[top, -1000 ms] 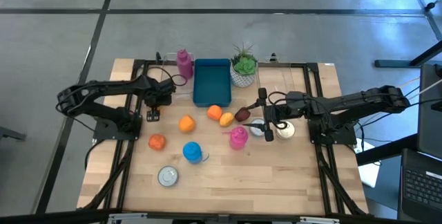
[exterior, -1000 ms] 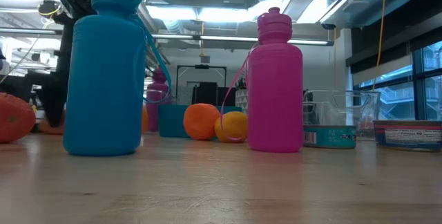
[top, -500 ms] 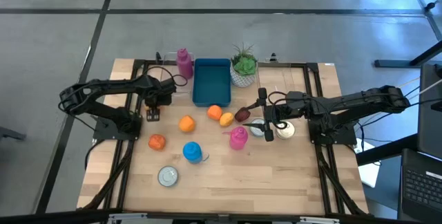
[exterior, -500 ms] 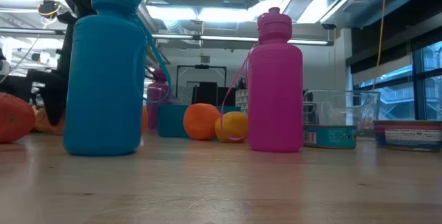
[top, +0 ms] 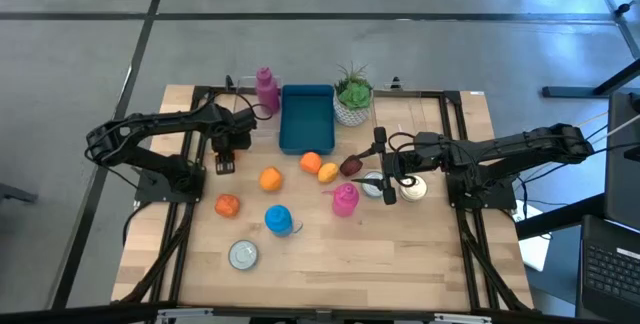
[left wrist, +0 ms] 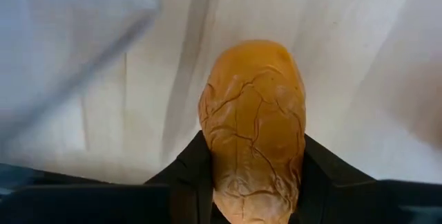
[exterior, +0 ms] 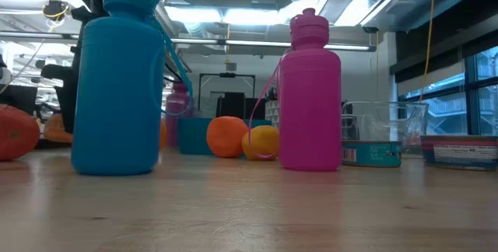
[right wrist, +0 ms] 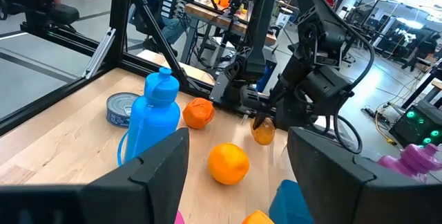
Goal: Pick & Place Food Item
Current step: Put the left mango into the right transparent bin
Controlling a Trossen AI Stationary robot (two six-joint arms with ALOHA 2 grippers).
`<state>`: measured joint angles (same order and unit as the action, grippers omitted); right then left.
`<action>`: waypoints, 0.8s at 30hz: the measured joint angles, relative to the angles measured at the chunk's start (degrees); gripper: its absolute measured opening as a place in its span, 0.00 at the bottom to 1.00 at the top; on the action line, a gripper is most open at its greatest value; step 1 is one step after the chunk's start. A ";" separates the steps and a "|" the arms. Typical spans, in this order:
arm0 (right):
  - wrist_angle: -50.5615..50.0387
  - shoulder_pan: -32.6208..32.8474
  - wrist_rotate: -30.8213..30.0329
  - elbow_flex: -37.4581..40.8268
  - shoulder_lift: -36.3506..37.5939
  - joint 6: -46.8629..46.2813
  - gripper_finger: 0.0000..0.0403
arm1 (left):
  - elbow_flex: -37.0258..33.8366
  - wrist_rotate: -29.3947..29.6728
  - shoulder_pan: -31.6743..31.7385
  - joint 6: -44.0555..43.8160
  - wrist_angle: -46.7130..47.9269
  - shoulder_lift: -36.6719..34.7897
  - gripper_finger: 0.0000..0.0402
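The left gripper [top: 226, 150] is clamped on a yellow-brown, crackle-skinned food item [left wrist: 253, 124], which shows between its 2 dark fingers [left wrist: 181, 182] in the left wrist view and hangs clear of the wooden table [top: 330, 254] in the right wrist view. The load sits lengthwise between the fingers, with its far end poking out past the fingertips. The likely goal, judging from the layout, is the blue tray [top: 305, 119], which lies well off to this gripper's right and a little farther out. To carry this step well, the arm should keep its height until it is over the tray's open floor, because an orange [top: 270, 178] rests on the table near the gripper on its right, and a pink bottle [top: 266, 90] stands just beside the tray's near wall on the gripper's side. A steady squeeze matters, since the rounded skin could slip if the wrist tilts. Lowering close to the tray floor before letting go should keep the piece from rolling. The right gripper [top: 384, 176] waits well apart, its 2 fingers spread wide and holding nothing.
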<state>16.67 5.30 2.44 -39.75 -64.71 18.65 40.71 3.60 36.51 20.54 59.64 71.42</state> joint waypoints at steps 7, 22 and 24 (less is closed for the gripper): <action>0.00 -0.01 -0.02 0.00 0.00 0.04 0.60 | 0.03 -2.38 -0.02 0.00 5.27 -0.02 0.29; 0.02 0.00 -0.02 0.00 0.00 0.20 0.60 | 7.68 -10.17 -0.02 -3.13 9.71 -0.02 0.29; 0.02 -0.01 -0.02 0.00 0.00 0.19 0.60 | 11.11 -11.92 -0.02 -3.51 11.40 -0.10 0.29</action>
<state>16.69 5.29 2.42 -39.75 -64.71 18.84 51.81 -8.32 36.49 17.03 71.04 71.32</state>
